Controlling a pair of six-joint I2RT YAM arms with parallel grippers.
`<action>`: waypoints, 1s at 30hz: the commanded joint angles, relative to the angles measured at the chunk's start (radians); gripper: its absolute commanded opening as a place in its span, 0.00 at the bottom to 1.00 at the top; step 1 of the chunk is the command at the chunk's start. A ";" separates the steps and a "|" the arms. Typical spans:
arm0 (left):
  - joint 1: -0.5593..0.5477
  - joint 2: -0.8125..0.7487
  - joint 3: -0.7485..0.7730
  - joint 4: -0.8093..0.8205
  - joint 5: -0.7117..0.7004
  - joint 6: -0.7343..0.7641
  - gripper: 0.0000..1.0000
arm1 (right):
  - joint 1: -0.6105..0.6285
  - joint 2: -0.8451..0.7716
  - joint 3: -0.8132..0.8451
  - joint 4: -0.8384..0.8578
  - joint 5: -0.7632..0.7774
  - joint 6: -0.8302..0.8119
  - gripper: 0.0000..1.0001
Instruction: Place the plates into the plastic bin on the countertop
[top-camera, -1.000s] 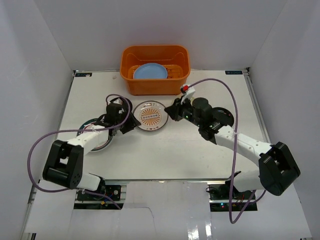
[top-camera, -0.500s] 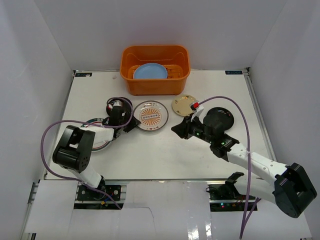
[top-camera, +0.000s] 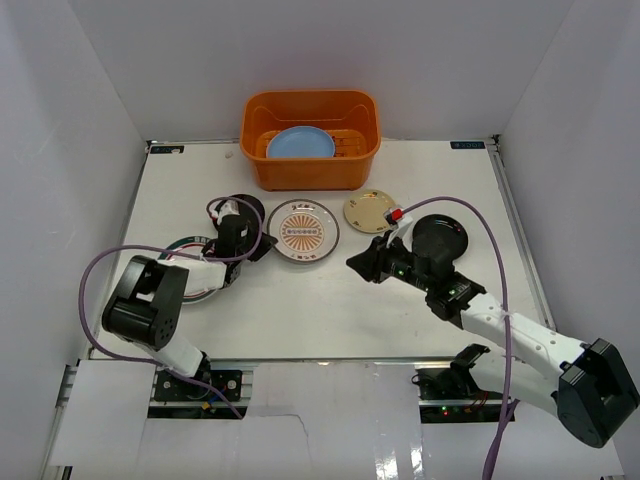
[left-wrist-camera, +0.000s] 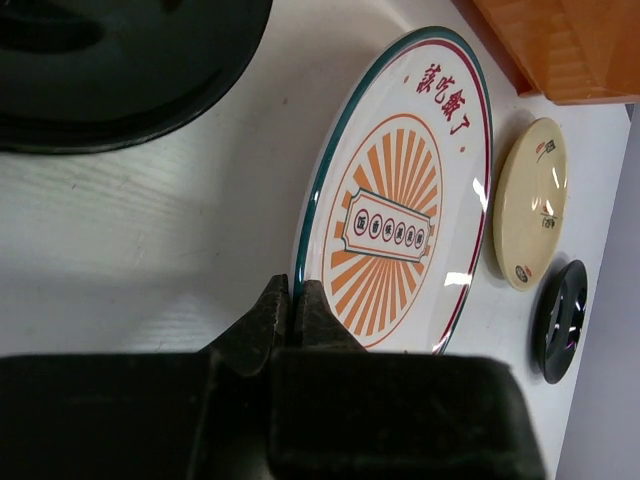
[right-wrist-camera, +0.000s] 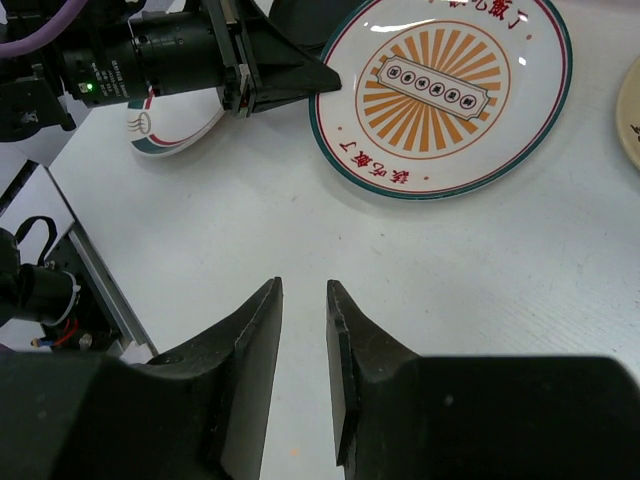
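The white plate with the orange sunburst (top-camera: 303, 231) lies on the countertop (top-camera: 330, 310) in front of the orange plastic bin (top-camera: 311, 170). My left gripper (left-wrist-camera: 295, 295) is shut on its near-left rim, one finger above and one below. A blue plate (top-camera: 300, 143) lies inside the bin. To the right are a small tan plate (top-camera: 369, 211) and a glossy black plate (top-camera: 440, 235). My right gripper (right-wrist-camera: 303, 290) hovers open over bare countertop near the sunburst plate (right-wrist-camera: 440, 90), with nothing between its fingers.
A second black plate (left-wrist-camera: 110, 70) sits just left of the sunburst plate. A white plate with a dark patterned rim (right-wrist-camera: 165, 125) lies under the left arm. White walls enclose the countertop. Purple cables loop from both arms.
The left gripper has closed onto the sunburst plate's rim. The right arm has pulled back from beside the bin toward the near side, uncovering the tan plate.
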 joint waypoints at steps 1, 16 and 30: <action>-0.003 -0.069 -0.059 -0.097 -0.017 0.050 0.00 | 0.002 -0.036 0.007 -0.006 -0.005 -0.003 0.31; -0.005 -0.512 -0.063 -0.230 0.199 -0.014 0.00 | -0.007 -0.224 -0.012 -0.133 0.107 0.025 0.55; -0.003 -0.548 0.305 -0.352 0.195 0.036 0.00 | -0.029 -0.373 -0.053 -0.199 0.244 0.043 0.60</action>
